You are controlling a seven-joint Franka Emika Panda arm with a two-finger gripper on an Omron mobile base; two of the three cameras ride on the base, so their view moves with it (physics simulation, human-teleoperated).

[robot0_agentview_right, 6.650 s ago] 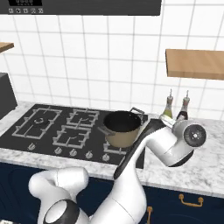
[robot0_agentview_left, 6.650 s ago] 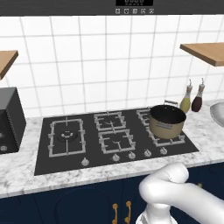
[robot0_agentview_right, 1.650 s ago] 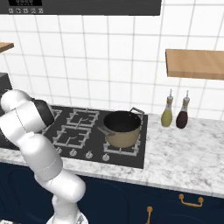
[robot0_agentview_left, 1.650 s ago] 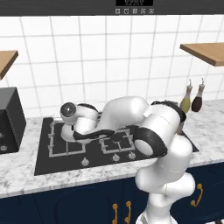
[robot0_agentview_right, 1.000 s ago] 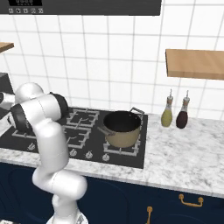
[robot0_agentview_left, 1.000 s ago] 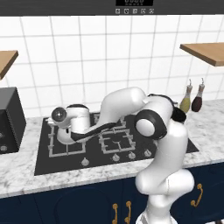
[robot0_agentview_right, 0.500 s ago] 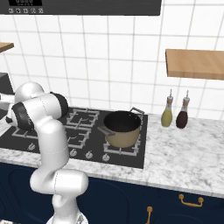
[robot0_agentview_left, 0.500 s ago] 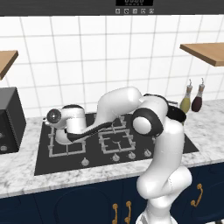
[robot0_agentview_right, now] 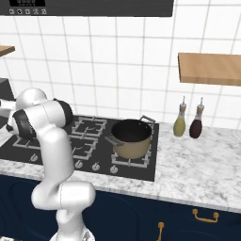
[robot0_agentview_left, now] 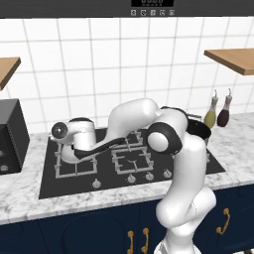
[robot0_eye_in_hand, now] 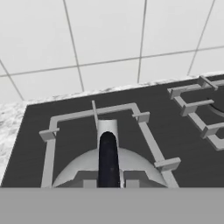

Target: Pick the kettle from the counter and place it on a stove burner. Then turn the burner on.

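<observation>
Change since earlier: the arm, folded at the far right by the pot at the start, has been swung across the cooktop to the left, and over the last second the hand has been eased a little further left above the large grate.
Claw: the claw is seen low over the kettle, its tips at either side of the black handle; whether it is clamped or released cannot be told.
Kettle: the kettle is found inside the stove burner, apparently resting there.
Done: placement is judged all but complete.
Left: letting go, then the burner knob.
Farther back: the tan pot sits on the right grate.
</observation>
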